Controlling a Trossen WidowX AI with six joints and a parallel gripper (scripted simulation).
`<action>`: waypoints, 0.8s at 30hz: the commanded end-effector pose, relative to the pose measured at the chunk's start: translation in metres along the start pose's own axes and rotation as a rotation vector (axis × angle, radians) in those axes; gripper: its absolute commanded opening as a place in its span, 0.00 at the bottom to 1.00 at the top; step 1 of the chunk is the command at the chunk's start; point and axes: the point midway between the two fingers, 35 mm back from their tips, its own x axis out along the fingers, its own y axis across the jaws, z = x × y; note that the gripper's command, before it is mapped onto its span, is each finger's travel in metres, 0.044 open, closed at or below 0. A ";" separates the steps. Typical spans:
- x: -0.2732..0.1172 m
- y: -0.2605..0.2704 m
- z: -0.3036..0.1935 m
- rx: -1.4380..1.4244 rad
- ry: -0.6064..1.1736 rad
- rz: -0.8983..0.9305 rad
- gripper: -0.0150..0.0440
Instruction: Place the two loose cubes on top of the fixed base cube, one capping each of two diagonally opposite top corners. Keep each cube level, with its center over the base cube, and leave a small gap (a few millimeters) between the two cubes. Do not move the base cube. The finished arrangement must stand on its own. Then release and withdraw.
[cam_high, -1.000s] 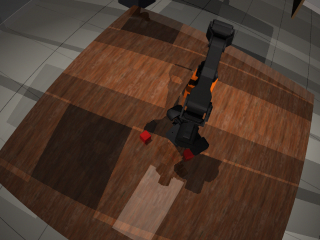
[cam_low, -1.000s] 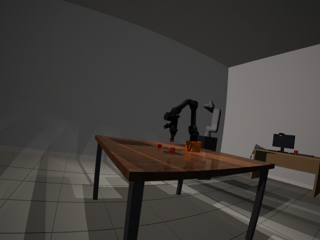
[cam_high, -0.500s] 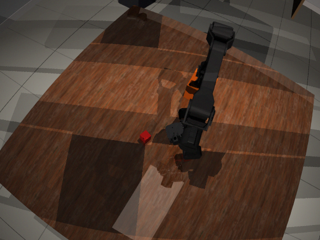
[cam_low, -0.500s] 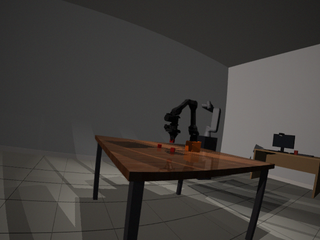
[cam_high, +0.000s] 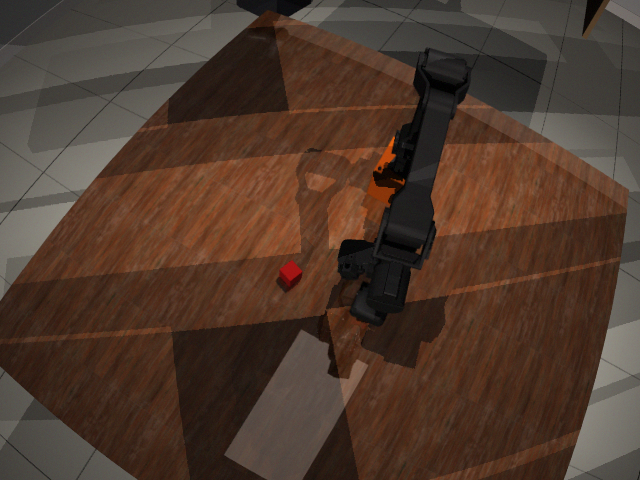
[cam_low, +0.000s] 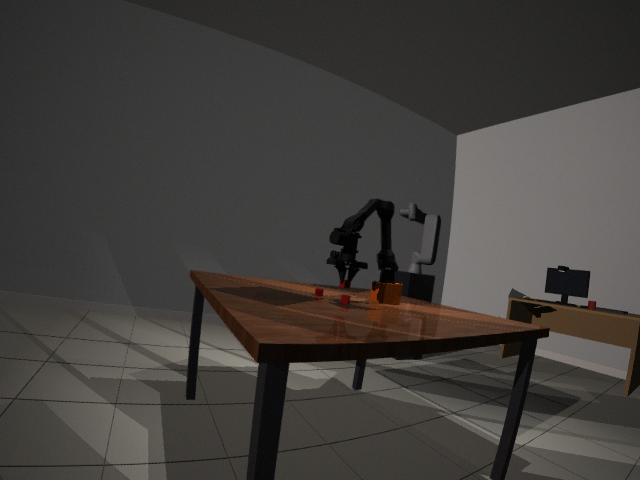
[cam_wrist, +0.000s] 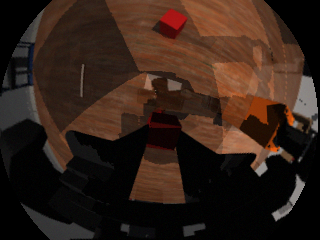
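So the black gripper (cam_high: 368, 308) (cam_low: 344, 281) (cam_wrist: 163, 130) is clamped on a small dark red cube (cam_low: 344, 284) (cam_wrist: 164, 131), which sits right between the fingertips. It's pointing down over the brown wood-grain table (cam_high: 206, 222) (cam_low: 403, 330) (cam_wrist: 200, 65), with the arm bent above it.

There are two other red cubes on the table. One bright red cube (cam_high: 290, 273) (cam_low: 318, 291) (cam_wrist: 173, 23) is out in the open, a bit apart from the gripper. The second red cube (cam_low: 345, 299) shows up nearer the camera in the exterior view; from the top it's out of sight. Those two are apart, and nothing's stacked on either. Can't tell which one is the fixed base, tbh.

The orange block (cam_high: 382, 190) (cam_low: 386, 292) (cam_wrist: 262, 119) is over by the arm's lower end, partly blocked by the arm from the top.
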 end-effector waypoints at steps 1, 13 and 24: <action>0.003 0.001 -0.002 0.073 -0.004 -0.003 0.43; 0.003 0.001 -0.002 0.073 -0.004 -0.003 0.43; 0.029 0.001 0.000 0.086 -0.004 -0.003 0.43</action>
